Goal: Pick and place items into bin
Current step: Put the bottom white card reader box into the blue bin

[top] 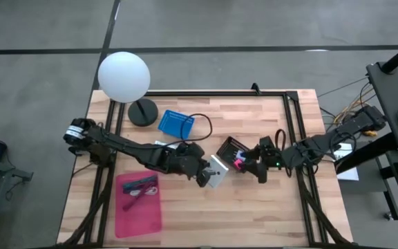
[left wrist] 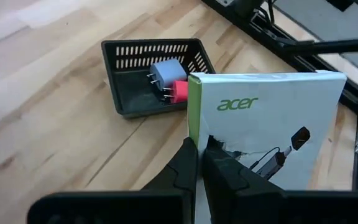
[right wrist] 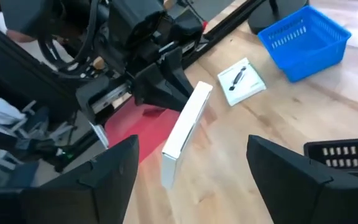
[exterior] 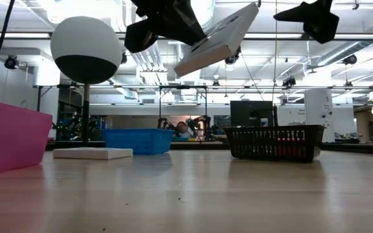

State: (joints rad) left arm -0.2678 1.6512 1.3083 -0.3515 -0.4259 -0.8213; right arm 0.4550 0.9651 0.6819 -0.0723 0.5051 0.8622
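Note:
My left gripper is shut on a flat white box with green lettering and holds it in the air above the table's middle. The box also shows in the low view and in the right wrist view. My right gripper stands open just to the right of the box, touching nothing. A black basket sits on the table below, with a pale-blue cube and a pink cube in it. My left gripper pinches the white box between its two fingers at the green-edged side, one finger on each broad face. The box is lifted clear of the table and tilted, its far end higher.
A blue basket and a white-globed lamp stand at the back left. A pink tray with pens lies at the front left. A flat white box with a black device pictured on it lies near the blue basket.

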